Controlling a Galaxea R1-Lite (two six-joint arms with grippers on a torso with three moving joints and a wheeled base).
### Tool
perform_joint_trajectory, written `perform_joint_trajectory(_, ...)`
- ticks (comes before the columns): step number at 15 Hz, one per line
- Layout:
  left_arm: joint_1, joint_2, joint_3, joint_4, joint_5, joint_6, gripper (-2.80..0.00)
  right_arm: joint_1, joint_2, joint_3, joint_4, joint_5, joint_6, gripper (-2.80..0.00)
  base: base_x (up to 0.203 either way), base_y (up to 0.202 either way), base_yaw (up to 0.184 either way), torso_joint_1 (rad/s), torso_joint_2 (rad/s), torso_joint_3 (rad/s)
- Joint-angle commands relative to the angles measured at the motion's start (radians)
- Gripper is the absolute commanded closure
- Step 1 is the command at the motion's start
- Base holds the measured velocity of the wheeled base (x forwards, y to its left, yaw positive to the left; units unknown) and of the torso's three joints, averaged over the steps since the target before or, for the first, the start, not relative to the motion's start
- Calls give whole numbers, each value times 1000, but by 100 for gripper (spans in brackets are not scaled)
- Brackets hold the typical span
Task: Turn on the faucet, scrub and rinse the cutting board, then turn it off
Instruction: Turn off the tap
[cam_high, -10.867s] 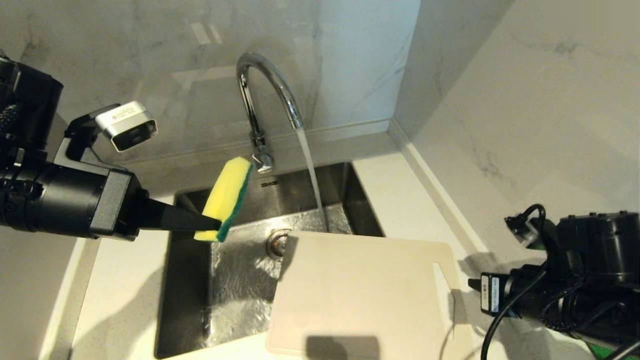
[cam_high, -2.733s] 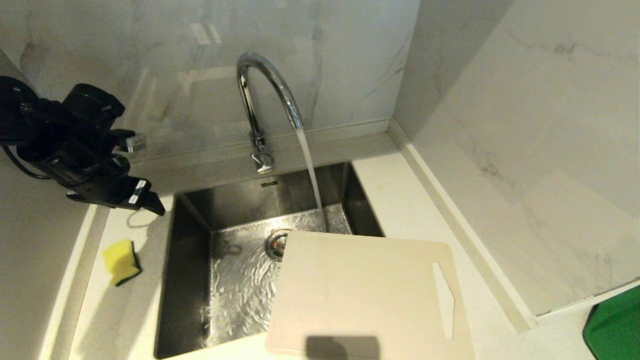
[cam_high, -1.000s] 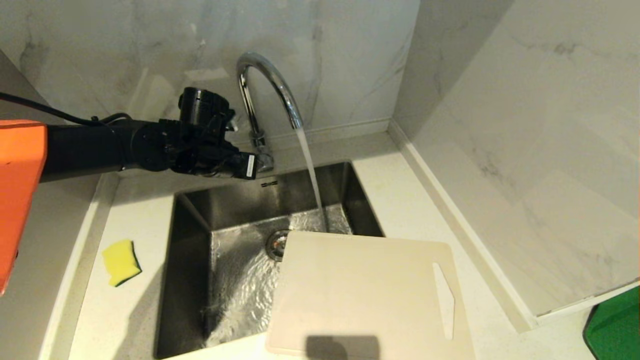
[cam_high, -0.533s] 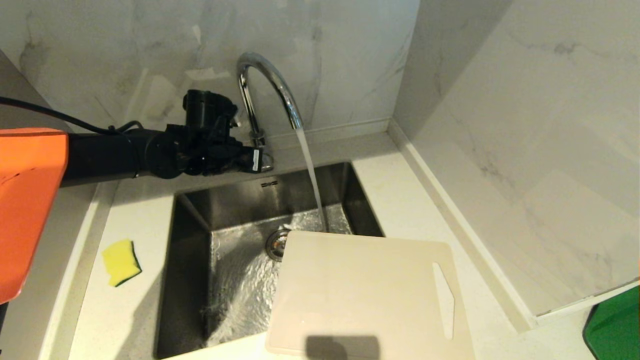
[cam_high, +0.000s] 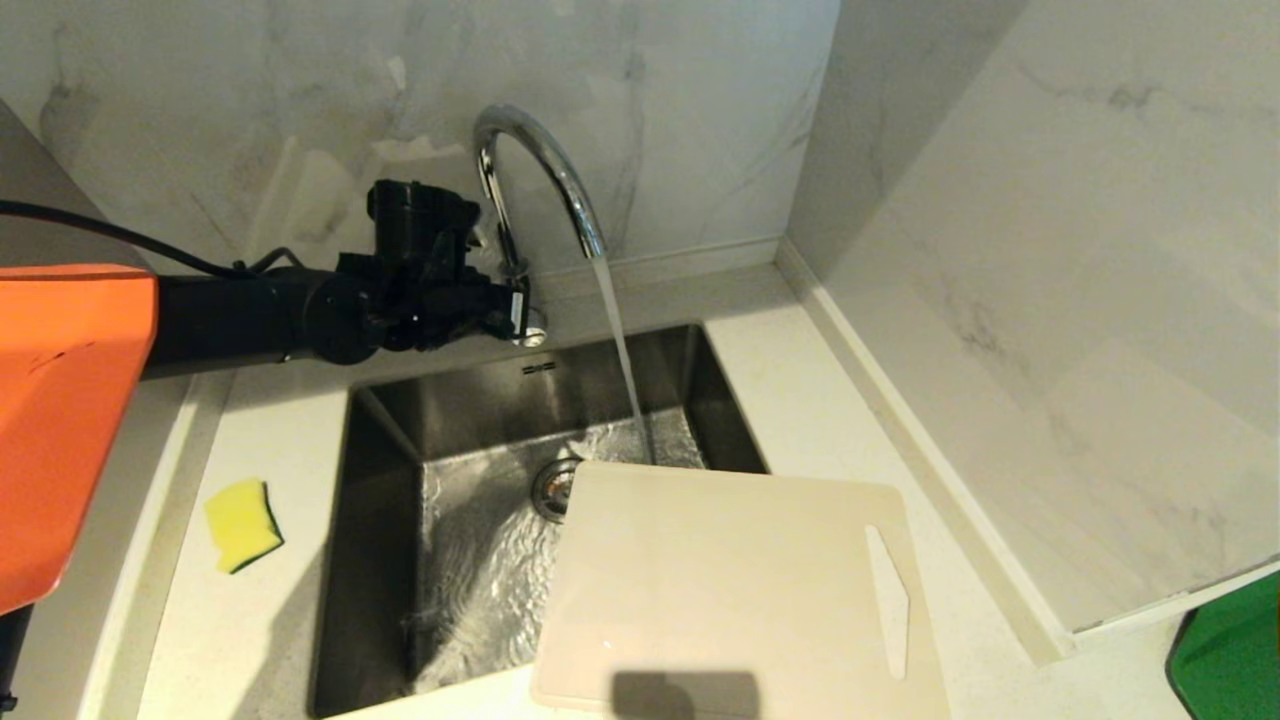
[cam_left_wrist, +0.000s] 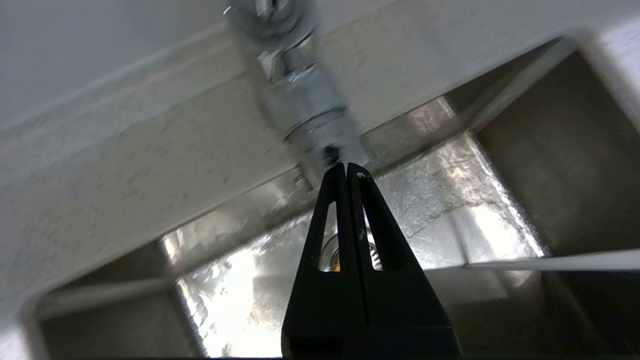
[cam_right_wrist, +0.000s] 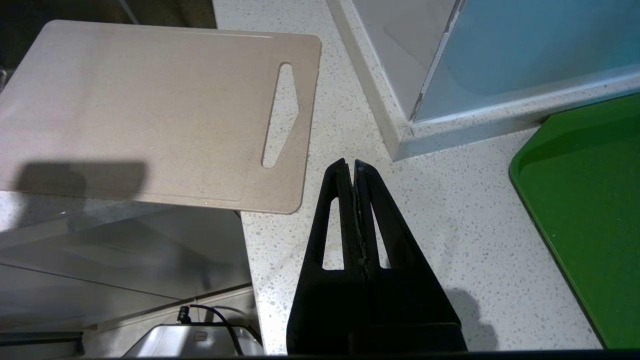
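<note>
The faucet (cam_high: 540, 170), a shiny chrome gooseneck, is standing upright behind the sink and pouring a steady stream of water into the basin. The cutting board (cam_high: 730, 590), cream-white with a long slot handle at its right end, is lying flat, bridging the sink's front right corner.

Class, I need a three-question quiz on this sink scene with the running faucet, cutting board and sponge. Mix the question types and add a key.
1. True or false: water is running from the faucet.
2. Which gripper is at the faucet's lever? A) left B) right
3. Fill in: the sponge lies on the ____ beside the sink.

Key: 1 true. 2 A, the left gripper, shut. 3 counter; the cutting board overhangs the sink.
</note>
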Motion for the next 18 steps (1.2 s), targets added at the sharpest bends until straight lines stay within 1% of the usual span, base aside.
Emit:
perform_joint_trajectory(1,1,7,0,-17,2,2,0,0,0,2,0,0,0,0,0,0,0,0,0,0)
perform_joint_trajectory(5,1,15,0,-40,4,4,0,0,0,2,0,1,0,0,0,0,0,0,0,0)
perform_joint_trajectory(11,6,24,-1,-43,7,4,0,0,0,2,0,0,0,0,0,0,0,0,0,0)
perform_joint_trajectory(16,30,33,-12,-46,7,1,0,0,0,2,0,1,0,0,0,0,0,0,0,0)
perform_joint_trajectory(18,38,38,-12,-73,7,2,0,-1,0,2,0,0,0,0,0,0,0,0,0,0)
